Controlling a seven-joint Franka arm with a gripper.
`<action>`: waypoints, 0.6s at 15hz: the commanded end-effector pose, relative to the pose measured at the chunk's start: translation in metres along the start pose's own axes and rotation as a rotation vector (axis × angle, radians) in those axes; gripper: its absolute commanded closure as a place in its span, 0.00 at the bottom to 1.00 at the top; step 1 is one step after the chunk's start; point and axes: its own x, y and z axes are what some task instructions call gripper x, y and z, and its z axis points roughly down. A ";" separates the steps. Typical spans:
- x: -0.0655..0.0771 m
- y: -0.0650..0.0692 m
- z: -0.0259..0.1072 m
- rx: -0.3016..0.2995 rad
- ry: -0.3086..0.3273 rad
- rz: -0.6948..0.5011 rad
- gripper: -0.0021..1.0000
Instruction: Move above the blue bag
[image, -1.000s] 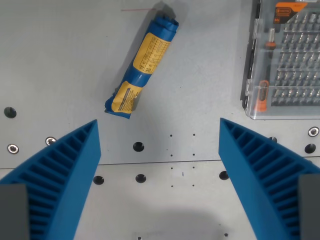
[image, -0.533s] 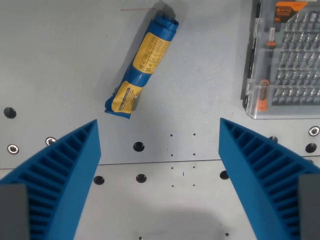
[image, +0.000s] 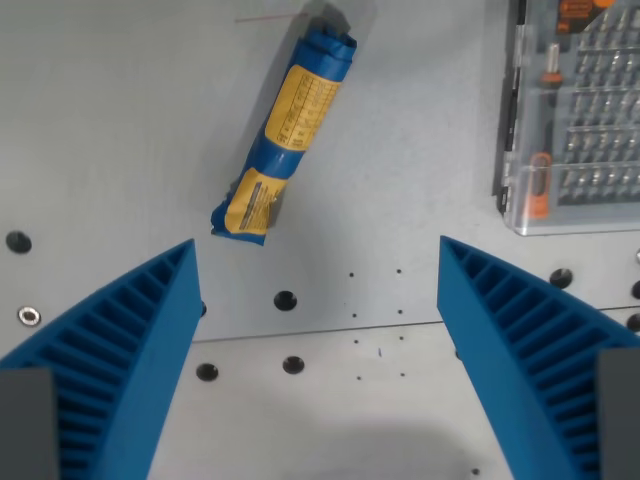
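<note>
Fingers (image: 130, 345) spread wide apart, blue and ribbed, gripping nothing, one at each lower corner of the wrist view. Between and beyond the tips, bare grey table (image: 120, 130) dotted with bolt holes and crossed by a seam. Further up, left of centre: blue bag (image: 285, 130), a rolled tube with yellow labels, lying flat and slanted. At the wrist view's right edge, well apart from it: clear plastic bit case (image: 575, 115) with orange parts.
</note>
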 end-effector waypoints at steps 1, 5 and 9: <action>-0.004 -0.004 0.013 0.008 0.086 0.141 0.00; -0.005 -0.007 0.032 0.014 0.092 0.214 0.00; -0.005 -0.010 0.052 0.017 0.088 0.287 0.00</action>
